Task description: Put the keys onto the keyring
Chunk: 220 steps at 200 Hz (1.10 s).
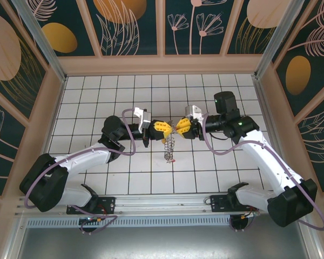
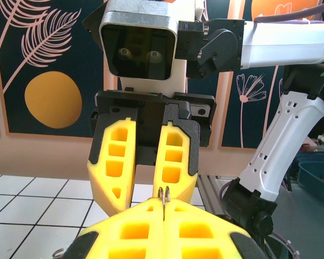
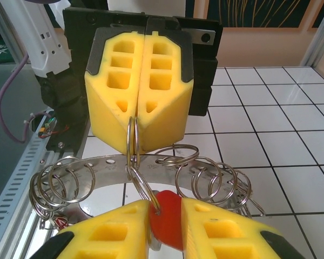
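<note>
Left end effector pressed together on keyring loop, right end effector partly open around red key

Bright, even light comes from above. The white tiled floor glows, and the shadows under the arms are soft and faint. Up close in the wrist views, the left gripper's yellow fingers, the right gripper's yellow fingers and the red key look blurry. The keyring has small shiny glints.
</note>
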{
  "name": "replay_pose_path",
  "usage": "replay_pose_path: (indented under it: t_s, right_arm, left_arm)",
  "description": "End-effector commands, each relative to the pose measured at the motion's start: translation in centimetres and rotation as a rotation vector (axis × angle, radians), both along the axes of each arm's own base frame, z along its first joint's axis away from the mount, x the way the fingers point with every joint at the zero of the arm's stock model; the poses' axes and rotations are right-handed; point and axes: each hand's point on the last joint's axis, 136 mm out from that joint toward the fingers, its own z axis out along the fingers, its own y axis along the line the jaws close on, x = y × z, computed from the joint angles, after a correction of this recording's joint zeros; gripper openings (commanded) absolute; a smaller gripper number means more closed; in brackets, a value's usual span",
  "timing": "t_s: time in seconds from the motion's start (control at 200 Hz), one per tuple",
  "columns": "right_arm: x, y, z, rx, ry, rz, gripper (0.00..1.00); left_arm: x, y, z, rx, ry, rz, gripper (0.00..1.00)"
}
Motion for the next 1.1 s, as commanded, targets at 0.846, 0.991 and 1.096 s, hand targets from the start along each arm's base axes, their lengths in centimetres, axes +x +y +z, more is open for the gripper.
replay_pose_path:
  t_s: [0.846, 0.991, 1.096]
  right_arm:
    - [-0.8, 2.9, -1.3, 0.004, 0.081, 0.09, 0.0]
    - [-0.5, 2.8, -1.1, 0.002, 0.072, 0.074, 0.0]
    - [-0.2, 2.0, -0.6, 0.012, 0.063, 0.051, 0.05]
  left_arm:
    - [-0.5, -0.8, 1.8, -0.071, -0.04, -0.046, 0.0]
    - [-0.4, -1.0, 1.9, -0.1, -0.015, -0.048, 0.0]
    - [-0.3, -0.9, 1.9, -0.105, -0.016, -0.041, 0.0]
